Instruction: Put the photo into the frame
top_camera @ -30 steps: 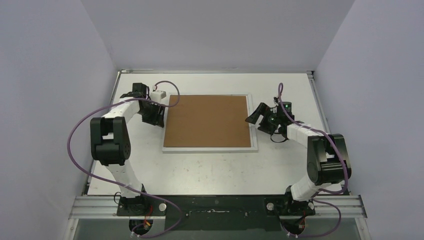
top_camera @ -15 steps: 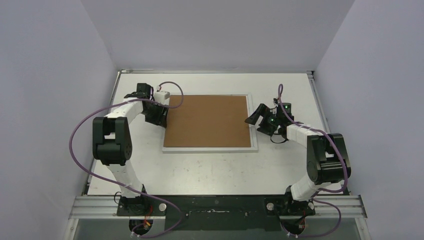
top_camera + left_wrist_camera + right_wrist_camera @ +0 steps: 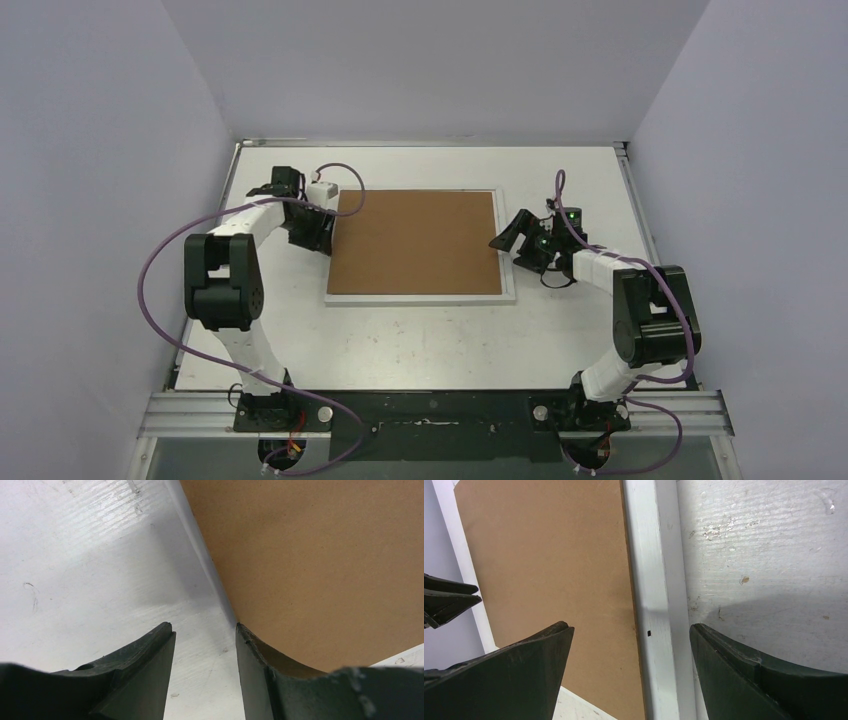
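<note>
Frame (image 3: 420, 297) unmoved — left tool (image 3: 204, 626) open, edged closer; right tool (image 3: 631, 627) open, shifted slightly.

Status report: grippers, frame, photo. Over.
Left gripper open at left edge of frame. Right gripper open astride right edge. Frame flat, brown back up. Photo not visible.

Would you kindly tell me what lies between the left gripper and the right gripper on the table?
The frame, back up with its brown board showing, fills the stretch from the left gripper to the right gripper, as the top view shows.
</note>
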Controlling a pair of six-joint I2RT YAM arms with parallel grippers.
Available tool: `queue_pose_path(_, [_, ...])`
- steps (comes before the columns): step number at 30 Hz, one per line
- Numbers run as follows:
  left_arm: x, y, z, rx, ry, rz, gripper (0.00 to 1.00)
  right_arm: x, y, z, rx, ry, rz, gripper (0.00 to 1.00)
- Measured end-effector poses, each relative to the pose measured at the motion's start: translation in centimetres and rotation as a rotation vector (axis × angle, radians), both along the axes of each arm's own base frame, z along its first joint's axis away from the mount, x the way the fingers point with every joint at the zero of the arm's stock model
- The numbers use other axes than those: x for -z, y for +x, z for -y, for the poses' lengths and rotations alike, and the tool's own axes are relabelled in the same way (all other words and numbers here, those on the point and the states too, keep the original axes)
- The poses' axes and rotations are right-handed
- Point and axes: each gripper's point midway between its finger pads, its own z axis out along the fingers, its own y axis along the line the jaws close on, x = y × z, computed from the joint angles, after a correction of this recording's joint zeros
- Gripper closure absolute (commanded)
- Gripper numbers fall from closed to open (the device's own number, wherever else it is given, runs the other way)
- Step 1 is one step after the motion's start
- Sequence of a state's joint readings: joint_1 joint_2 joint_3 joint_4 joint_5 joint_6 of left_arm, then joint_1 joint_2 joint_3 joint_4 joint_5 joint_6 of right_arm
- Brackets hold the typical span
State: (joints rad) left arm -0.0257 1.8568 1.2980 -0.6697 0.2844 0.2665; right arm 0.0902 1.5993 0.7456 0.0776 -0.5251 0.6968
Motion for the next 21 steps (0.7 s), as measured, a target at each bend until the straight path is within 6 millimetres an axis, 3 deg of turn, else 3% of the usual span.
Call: queue_pose_path(21, [0.71,-0.25,-0.24,-0.008,0.022,0.007,0.54,0.17,-0.25,-0.25,-0.001,0.021,-0.003,0.10])
